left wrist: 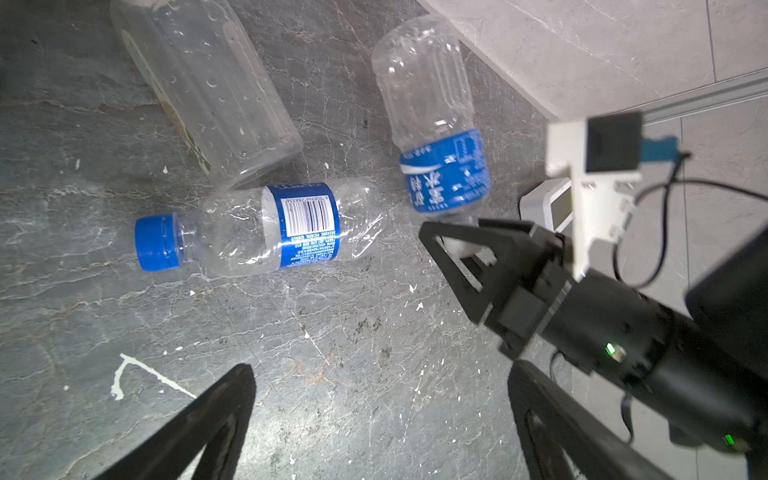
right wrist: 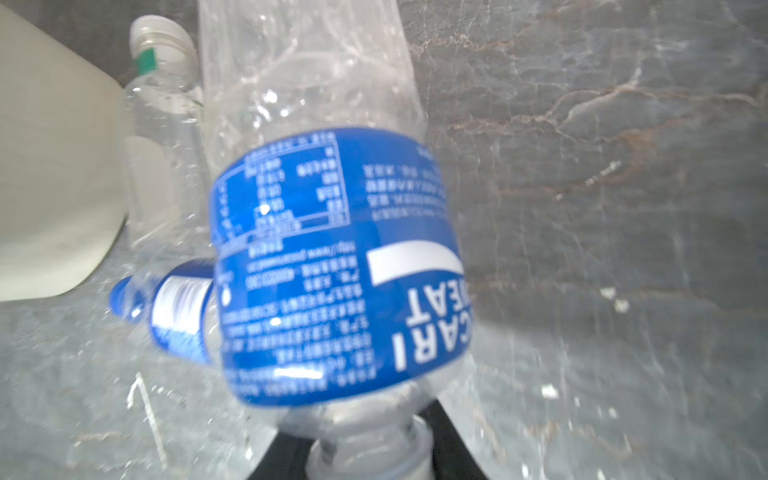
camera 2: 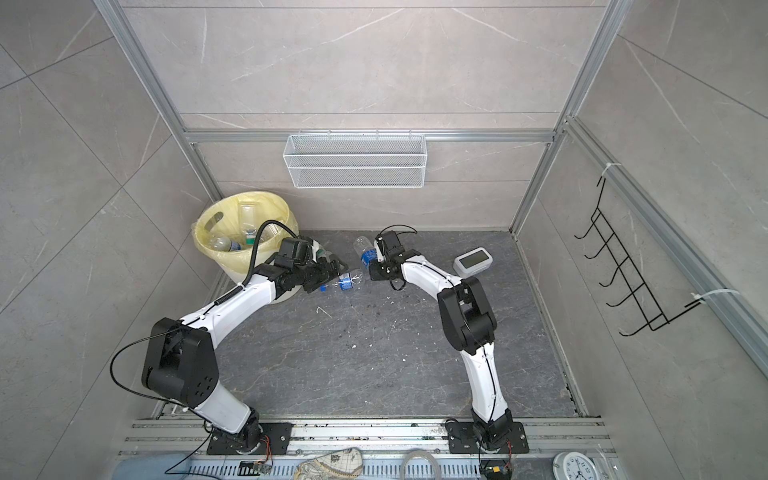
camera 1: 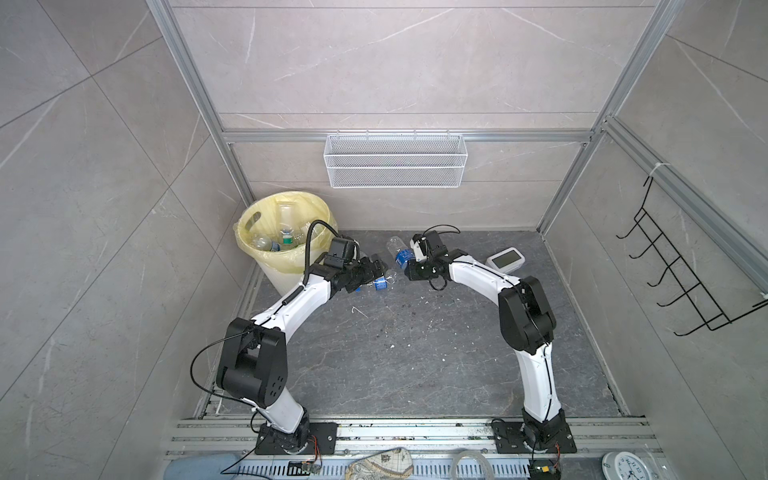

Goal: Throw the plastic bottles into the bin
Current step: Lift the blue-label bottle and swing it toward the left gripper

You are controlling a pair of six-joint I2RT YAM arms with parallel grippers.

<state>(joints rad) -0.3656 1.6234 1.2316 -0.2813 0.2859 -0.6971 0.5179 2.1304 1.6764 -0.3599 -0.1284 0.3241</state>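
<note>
- The right gripper (camera 1: 410, 265) is squeezed shut on the neck of a clear plastic bottle with a wide blue label (camera 1: 397, 252). The bottle's body sticks out from the gripper toward the far left, over the dark grey stone floor (camera 1: 415, 353).
- The round cream-white bin with the yellow bag (camera 1: 270, 266) stands in the far left corner. Some bottles are already inside it. From the held bottle the bin lies to the left, and the left arm sits between them.
- The left gripper (camera 1: 374, 269) is spread wide and holds nothing. It hangs just above a small clear bottle with a blue cap and blue label (left wrist: 257, 226) that lies flat on the floor.
- That small bottle lies long-ways left to right, with its cap to the left. In the left wrist view its long side runs about the same way as the line from one finger (left wrist: 216, 415) to the other. I think the gripper must turn before it can pinch across the bottle.
- A bigger clear bottle with a green and white label (left wrist: 208, 83) lies just beside the small one, closer to the bin.
- The left arm is the nearer one to the bin and to both floor bottles.
</note>
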